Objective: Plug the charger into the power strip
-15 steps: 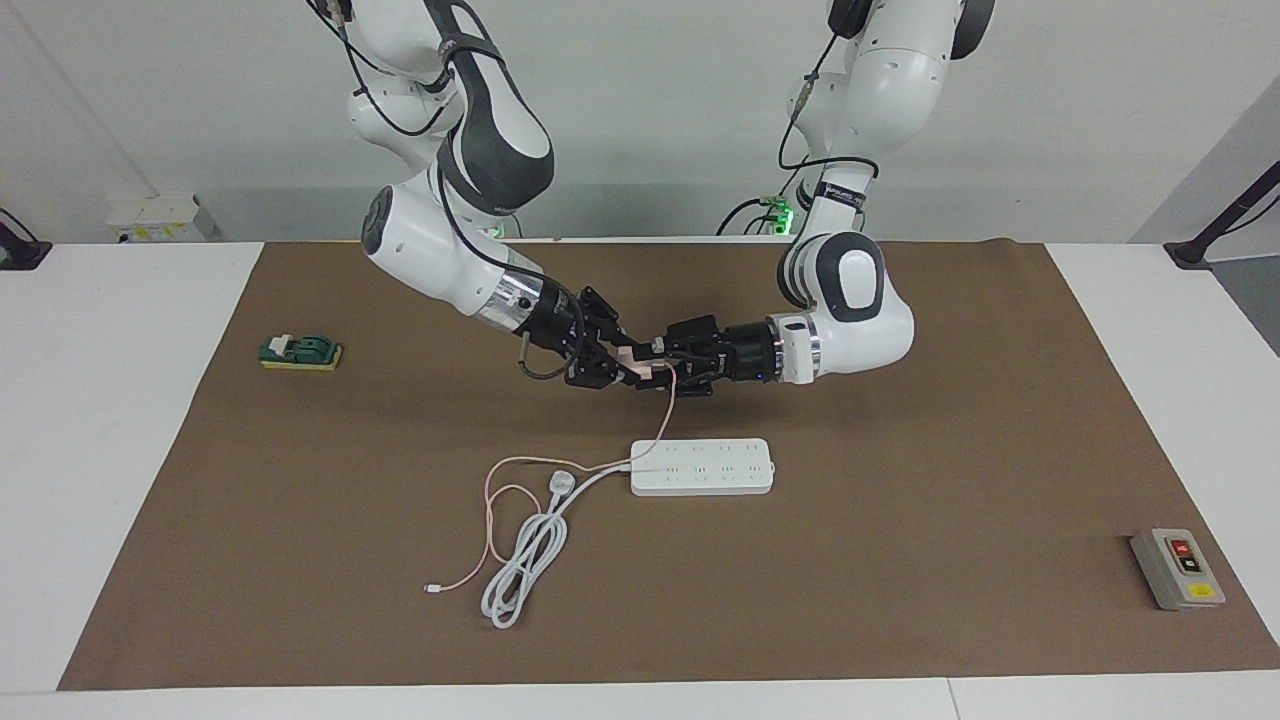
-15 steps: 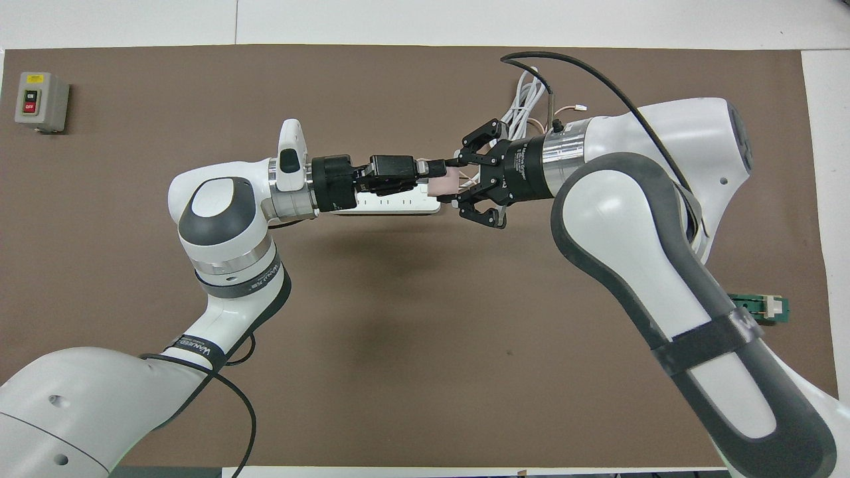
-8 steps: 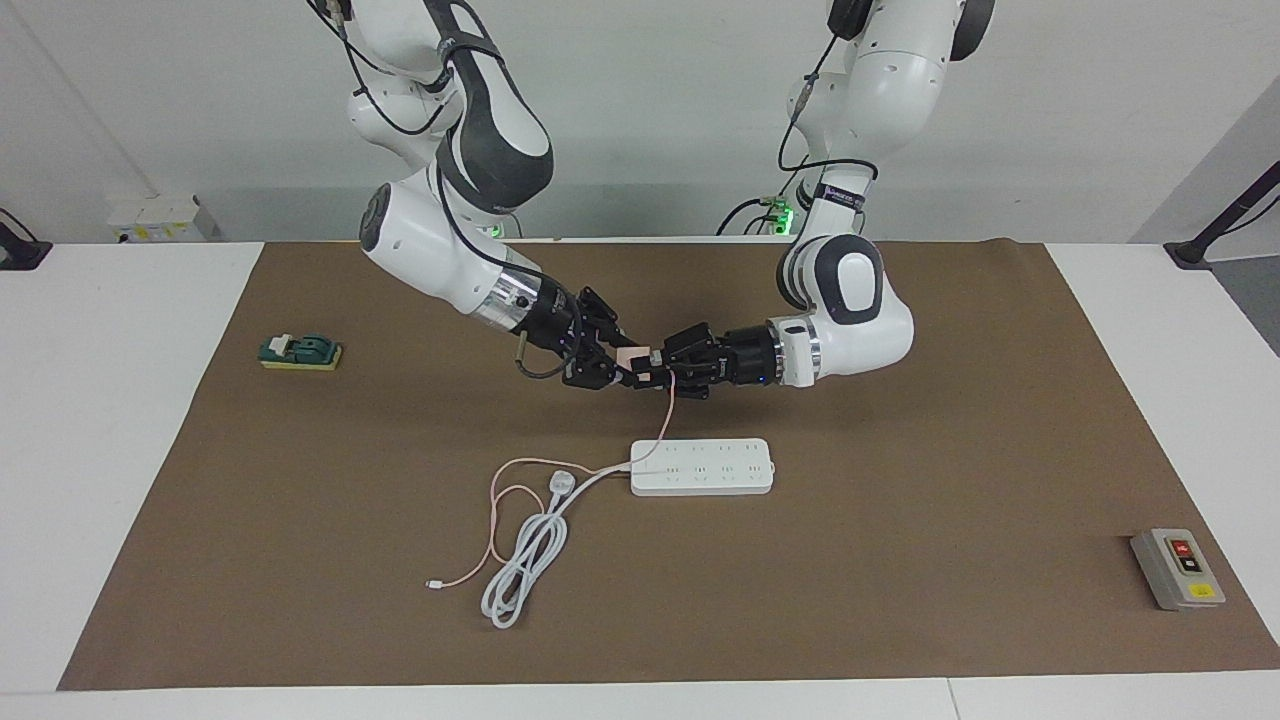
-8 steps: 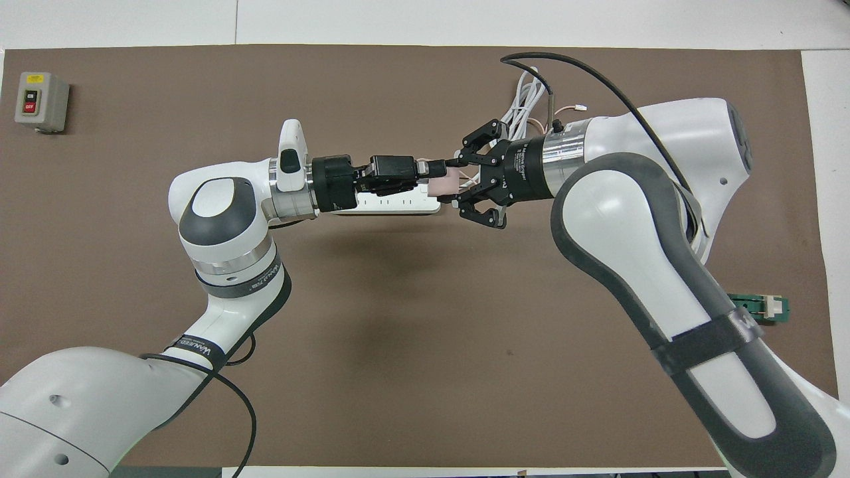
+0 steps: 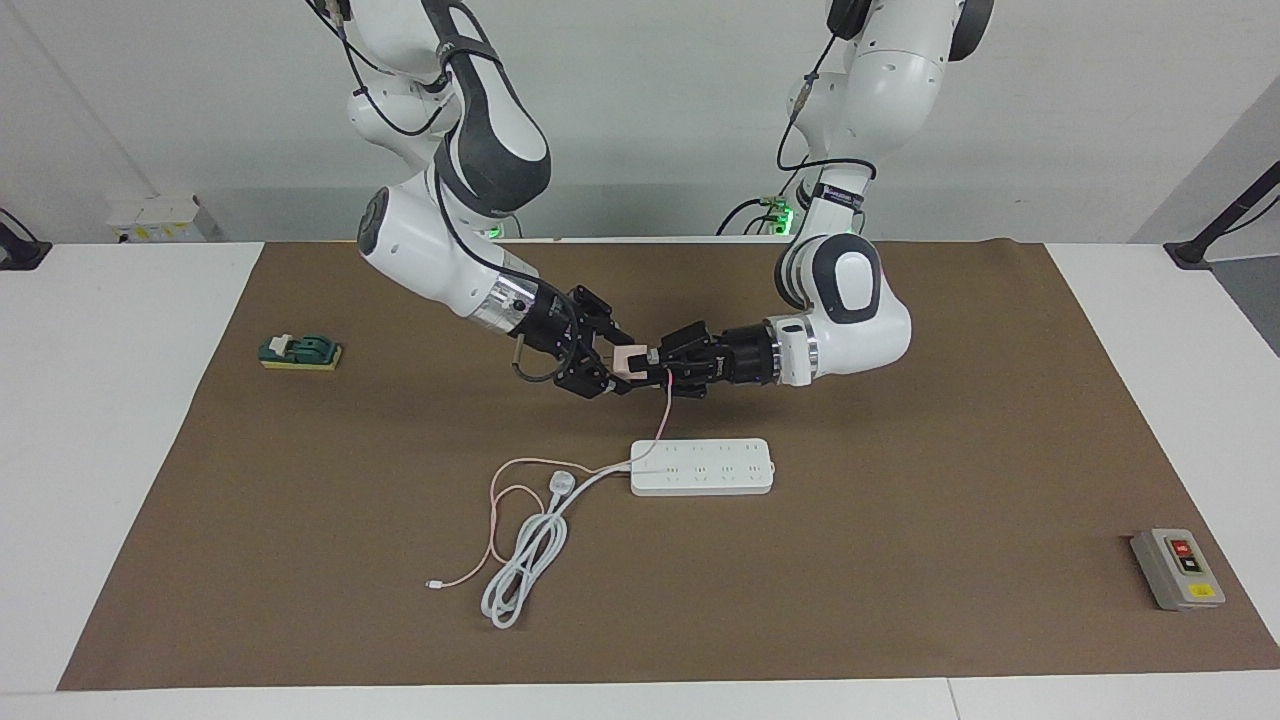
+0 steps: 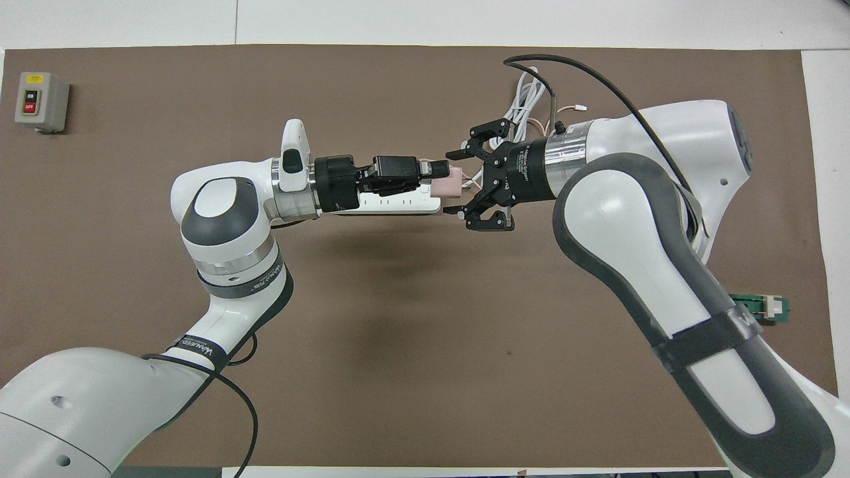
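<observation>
The pale-pink charger point(image 5: 630, 360) point(image 6: 451, 188) hangs in the air between the two grippers, over the cord end of the power strip point(image 5: 700, 467) point(image 6: 398, 202). My left gripper point(image 5: 655, 368) point(image 6: 438, 178) is shut on it. My right gripper point(image 5: 605, 367) point(image 6: 455, 184) faces it, open, with its fingers spread on either side of the cube. The thin pink cable point(image 5: 662, 420) drops from the charger to the table and runs to its small white connector point(image 5: 432, 587). The strip lies flat, partly hidden under the left hand in the overhead view.
The strip's thick white cord point(image 5: 525, 560) is coiled beside it toward the right arm's end. A grey button box point(image 5: 1177, 568) point(image 6: 40, 99) sits at the left arm's end, a green block point(image 5: 300, 351) point(image 6: 760, 309) at the right arm's end.
The right gripper's fingers have spread open off the charger. The left gripper stays shut on it, and both hands have drifted slightly toward the right arm's end.
</observation>
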Tool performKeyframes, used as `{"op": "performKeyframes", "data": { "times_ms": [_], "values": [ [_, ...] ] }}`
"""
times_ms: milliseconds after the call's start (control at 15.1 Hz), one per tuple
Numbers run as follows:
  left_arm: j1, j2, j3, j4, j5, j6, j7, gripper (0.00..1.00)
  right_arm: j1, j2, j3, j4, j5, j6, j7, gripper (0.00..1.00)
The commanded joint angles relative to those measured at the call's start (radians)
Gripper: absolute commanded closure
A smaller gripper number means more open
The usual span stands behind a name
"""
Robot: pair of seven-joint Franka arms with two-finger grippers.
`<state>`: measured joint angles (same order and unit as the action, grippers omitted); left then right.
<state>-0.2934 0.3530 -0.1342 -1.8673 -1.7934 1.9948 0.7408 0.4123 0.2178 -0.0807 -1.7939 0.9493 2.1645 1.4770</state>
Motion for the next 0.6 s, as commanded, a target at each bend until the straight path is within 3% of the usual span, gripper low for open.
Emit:
{"op": "performKeyframes", "data": {
  "times_ms": [0, 531],
  "values": [
    [-0.010, 0.003, 0.005, 0.011, -0.024, 0.007, 0.008, 1.00, -0.009, -0.017, 0.002, -0.021, -0.010, 0.015, -0.003, 0.00],
    [0.022, -0.091, 0.021, 0.019, 0.103, 0.180, -0.072, 1.00, -0.081, -0.044, -0.004, 0.007, -0.265, -0.115, -0.141, 0.00]
  ]
}}
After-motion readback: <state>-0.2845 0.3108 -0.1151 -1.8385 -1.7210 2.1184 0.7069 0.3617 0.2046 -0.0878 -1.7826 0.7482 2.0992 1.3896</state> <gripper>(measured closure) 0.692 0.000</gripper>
